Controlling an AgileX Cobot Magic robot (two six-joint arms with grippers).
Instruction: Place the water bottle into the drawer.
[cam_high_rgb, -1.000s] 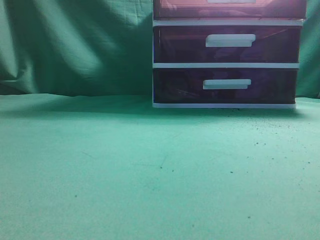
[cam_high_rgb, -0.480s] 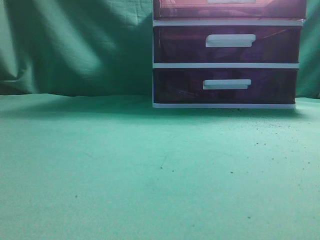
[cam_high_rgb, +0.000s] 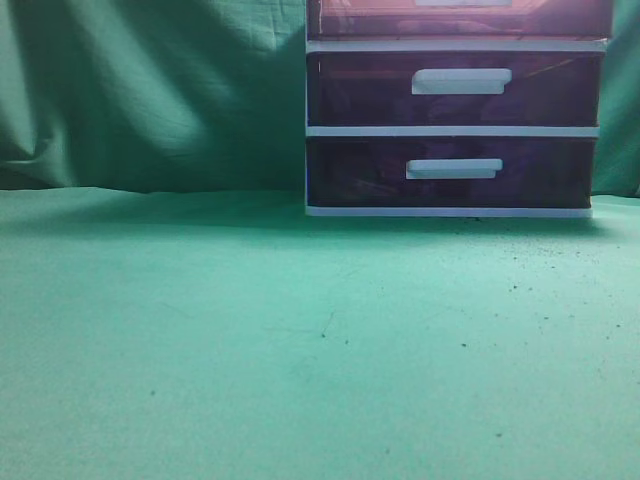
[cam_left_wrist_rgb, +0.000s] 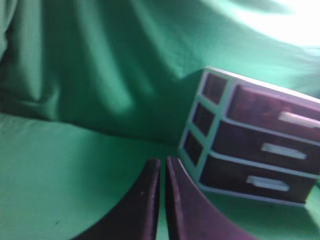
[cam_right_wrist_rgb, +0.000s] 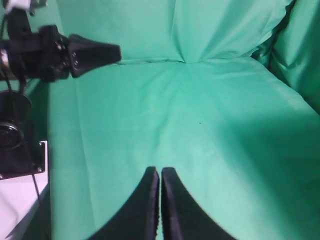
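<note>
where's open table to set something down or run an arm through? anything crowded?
Green cloth table is bare across the whole front and left, bordered by the backdrop curtain. Only the drawer unit fills the back right. The right wrist view shows open cloth ahead of the right gripper, with the left gripper at its far left.

My left tool (cam_left_wrist_rgb: 161, 172) has its two dark fingers pressed together, tips pointing ahead. My right tool (cam_right_wrist_rgb: 160, 180) is likewise closed on nothing, with the other arm (cam_right_wrist_rgb: 55, 52) up-left of it.
</note>
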